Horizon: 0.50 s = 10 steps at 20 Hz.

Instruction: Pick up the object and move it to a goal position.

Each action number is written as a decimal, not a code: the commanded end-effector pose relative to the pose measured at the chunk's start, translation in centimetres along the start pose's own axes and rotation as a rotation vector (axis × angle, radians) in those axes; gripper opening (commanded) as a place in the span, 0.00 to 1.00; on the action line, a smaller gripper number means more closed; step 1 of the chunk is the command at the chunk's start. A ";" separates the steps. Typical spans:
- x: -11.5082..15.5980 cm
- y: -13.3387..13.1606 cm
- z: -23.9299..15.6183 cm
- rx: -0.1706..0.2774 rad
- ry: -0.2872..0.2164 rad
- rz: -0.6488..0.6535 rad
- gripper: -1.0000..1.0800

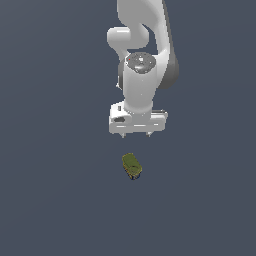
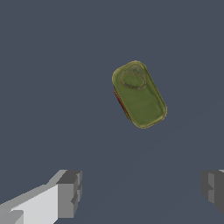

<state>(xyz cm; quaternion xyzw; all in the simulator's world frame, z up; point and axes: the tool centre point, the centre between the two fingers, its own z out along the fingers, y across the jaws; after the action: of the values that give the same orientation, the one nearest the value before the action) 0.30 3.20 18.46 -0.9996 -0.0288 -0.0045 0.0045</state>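
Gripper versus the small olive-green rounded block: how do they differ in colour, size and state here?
The white-and-grey gripper is pale, while the small olive-green rounded block is dark green with a blue-black end. The gripper is much the larger. The gripper hangs above the floor with jaws open and empty; the block lies on the floor, ungrasped and apart from the gripper. Both appear in both views.

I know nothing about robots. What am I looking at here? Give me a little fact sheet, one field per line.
machine: one white robot arm in a simulator
gripper: open, fingers spread wide, holding nothing
object: small olive-green rounded block with a dark end, lying on the floor
floor: plain dark grey-blue surface
gripper to object: apart, not touching; in the wrist view the object lies off the gap between the fingers
object pose: lying flat, turned at a slant to the fingers
task stage: object not yet picked up
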 end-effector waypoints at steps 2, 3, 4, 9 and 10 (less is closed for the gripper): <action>0.0 0.0 0.0 0.000 0.000 0.000 0.96; 0.1 0.0 -0.1 0.000 0.001 0.001 0.96; 0.2 0.0 -0.2 0.000 0.003 0.002 0.96; 0.7 0.0 -0.9 0.001 0.014 0.013 0.96; 0.8 0.0 -1.0 0.002 0.015 0.015 0.96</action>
<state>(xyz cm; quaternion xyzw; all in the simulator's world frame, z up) 0.95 3.22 19.30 -0.9997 -0.0229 -0.0108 0.0053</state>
